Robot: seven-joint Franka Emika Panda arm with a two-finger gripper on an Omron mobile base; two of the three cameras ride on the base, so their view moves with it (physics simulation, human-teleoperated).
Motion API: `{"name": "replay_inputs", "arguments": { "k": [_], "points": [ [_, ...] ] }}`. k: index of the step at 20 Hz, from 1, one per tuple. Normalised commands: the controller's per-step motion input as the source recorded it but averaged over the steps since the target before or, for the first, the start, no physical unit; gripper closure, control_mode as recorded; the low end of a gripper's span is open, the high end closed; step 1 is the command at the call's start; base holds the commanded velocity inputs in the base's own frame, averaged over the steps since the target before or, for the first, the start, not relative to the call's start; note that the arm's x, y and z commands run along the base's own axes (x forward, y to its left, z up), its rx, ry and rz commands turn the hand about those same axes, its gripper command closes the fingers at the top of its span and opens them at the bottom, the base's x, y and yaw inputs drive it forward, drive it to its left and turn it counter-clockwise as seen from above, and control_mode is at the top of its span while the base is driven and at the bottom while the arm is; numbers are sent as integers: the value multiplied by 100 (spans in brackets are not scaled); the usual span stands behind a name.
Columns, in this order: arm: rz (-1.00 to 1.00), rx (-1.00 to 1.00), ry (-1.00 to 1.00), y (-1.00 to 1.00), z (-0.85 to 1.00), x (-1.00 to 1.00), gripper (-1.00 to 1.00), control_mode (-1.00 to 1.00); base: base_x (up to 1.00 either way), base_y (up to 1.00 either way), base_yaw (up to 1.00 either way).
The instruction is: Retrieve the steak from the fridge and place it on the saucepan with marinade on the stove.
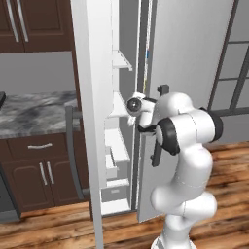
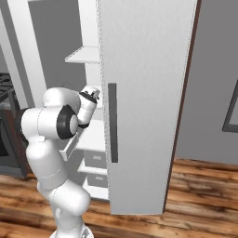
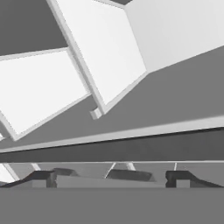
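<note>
With the end effector (image 3: 109, 177) spread wide and empty inside the fridge (image 2: 144, 93), find the steak before descending toward any shelf (image 1: 116, 143).

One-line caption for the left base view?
White arm reaches between the fridge doors toward its white shelves, beside a marble counter.

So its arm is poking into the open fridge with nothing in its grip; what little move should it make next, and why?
Probably ease the hand deeper in and tip it down toward a shelf. The fridge stands open, the gripper is between the doors with jaws open and empty, and the hand view shows white shelves and walls with no steak among them. It likely has to find the meat before closing on anything.
</note>
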Motion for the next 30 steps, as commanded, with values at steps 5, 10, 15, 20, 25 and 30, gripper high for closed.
{"name": "replay_inputs", "arguments": {
  "k": [5, 10, 15, 20, 25, 30],
  "points": [
    [-21, -1, 2, 0, -18, 23, -100, -100, 0, 0, 0],
    [-20, 0, 17, -13, -1, 7, -100, -100, 0, 0, 0],
    [-17, 0, 31, -16, 0, 5, -100, -100, 0, 0, 0],
    [-8, 0, 33, -4, 0, 12, -100, -100, 0, 0, 0],
    [-11, 0, 11, -31, -1, -2, -100, -100, 0, 0, 0],
    [-15, 0, 0, -85, -10, -56, -100, -100, 0, 0, 0]
  ]
}}
